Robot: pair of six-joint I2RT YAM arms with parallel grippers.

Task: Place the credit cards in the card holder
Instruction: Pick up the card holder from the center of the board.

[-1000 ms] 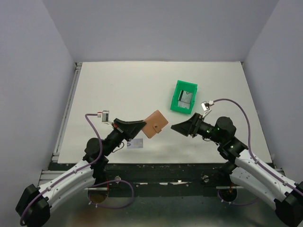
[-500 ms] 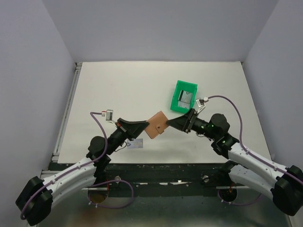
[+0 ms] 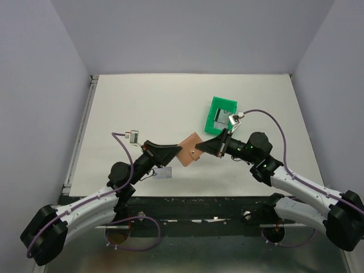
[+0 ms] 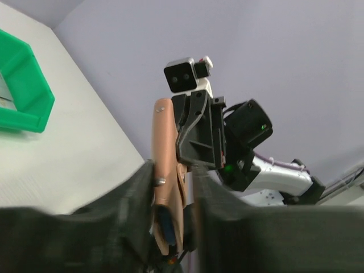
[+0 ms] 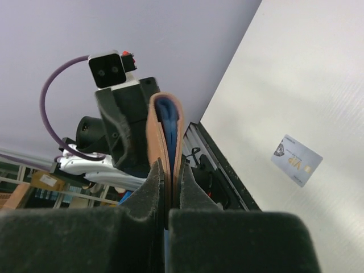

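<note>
The white surface [image 3: 142, 102] had a green bin [image 3: 211, 126] sitting a little right of centre, just beyond the grippers, with something pale inside I couldn't make out. Both arms met in the middle, above the surface. The right hand [image 5: 169, 170] was clamped on the tan card holder [image 3: 189, 150], held up edge-on with a blue edge peeking out. The holder also sat between the left hand [image 4: 170, 176] fingers, but I couldn't tell if they were pinching or slack. It looked like a handover to me. Next, one hand would need to steady the holder while the other fetched the grey card [image 3: 163, 173]. That card lay flat near-left, under the left arm, so awkward to reach.
</note>
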